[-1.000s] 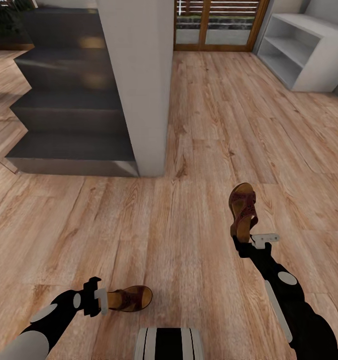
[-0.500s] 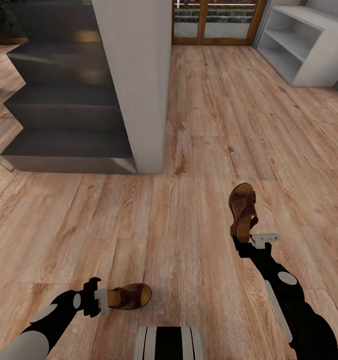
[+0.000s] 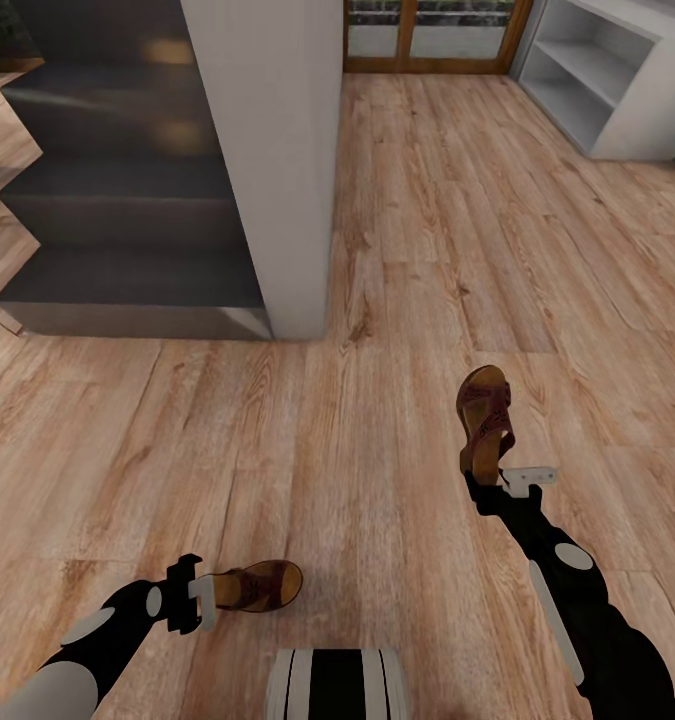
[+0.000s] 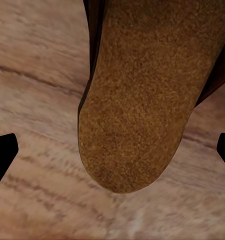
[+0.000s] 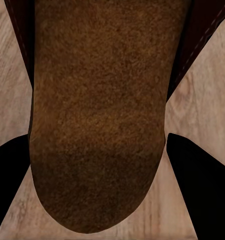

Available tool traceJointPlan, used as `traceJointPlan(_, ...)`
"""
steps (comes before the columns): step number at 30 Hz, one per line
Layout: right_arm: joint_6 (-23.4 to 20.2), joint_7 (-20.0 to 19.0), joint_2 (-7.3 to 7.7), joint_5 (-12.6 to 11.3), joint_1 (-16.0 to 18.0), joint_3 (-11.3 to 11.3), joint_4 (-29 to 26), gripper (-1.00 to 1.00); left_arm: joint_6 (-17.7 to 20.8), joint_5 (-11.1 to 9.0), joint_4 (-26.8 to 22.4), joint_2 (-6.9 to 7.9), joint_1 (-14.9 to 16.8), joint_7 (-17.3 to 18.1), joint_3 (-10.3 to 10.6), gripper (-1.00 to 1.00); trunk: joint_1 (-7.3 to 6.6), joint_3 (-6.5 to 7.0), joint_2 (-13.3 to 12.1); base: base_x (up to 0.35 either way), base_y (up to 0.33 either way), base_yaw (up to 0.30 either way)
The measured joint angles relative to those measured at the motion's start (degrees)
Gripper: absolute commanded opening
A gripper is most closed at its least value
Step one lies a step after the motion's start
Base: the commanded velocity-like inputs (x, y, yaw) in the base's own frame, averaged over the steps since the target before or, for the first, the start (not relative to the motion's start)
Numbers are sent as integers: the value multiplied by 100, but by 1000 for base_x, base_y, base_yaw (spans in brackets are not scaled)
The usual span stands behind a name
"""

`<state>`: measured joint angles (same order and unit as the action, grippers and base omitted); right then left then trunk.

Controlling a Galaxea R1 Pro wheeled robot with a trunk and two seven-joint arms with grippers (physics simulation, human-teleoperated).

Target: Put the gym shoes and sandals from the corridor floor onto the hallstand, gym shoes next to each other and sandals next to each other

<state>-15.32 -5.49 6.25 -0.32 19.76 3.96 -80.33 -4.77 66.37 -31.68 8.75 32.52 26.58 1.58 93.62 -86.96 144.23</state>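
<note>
The left gripper [image 3: 209, 600] is open around the heel of a sandal [image 3: 262, 587], toe pointing to 3 o'clock. In the left wrist view, the tan footbed [image 4: 147, 90] sits between dark fingertips [image 4: 2, 155]. The right gripper [image 3: 492, 482] clasps the other sandal [image 3: 485, 415], toe toward 12 o'clock. The right sandal hangs over the plank floor [image 3: 377, 300]; the left one lies on it. Dark stairs [image 3: 127, 200] lie at 10 o'clock beside a grey pillar [image 3: 267, 150]; a white shelf unit [image 3: 617, 80], cut off, stands at 1 o'clock.
</note>
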Motion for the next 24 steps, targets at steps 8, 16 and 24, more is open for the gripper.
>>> traceJointPlan(8, 0, 0, 0, 0, 0, 0, 1, -100, 0, -7, -1, 7, 1, 0, 8, 100, 18, -155, 9, 0, 0, 0)
traceJointPlan(16, 0, 0, 0, 0, 0, 0, 2, -100, 0, -8, -6, 12, 6, 0, 14, 100, 18, -155, 9, 0, 0, 0)
traceJointPlan(24, 0, 0, 0, 0, 0, 0, 1, -100, 0, -7, -23, 20, 6, -8, -4, 100, 18, -155, 9, 0, 0, 0)
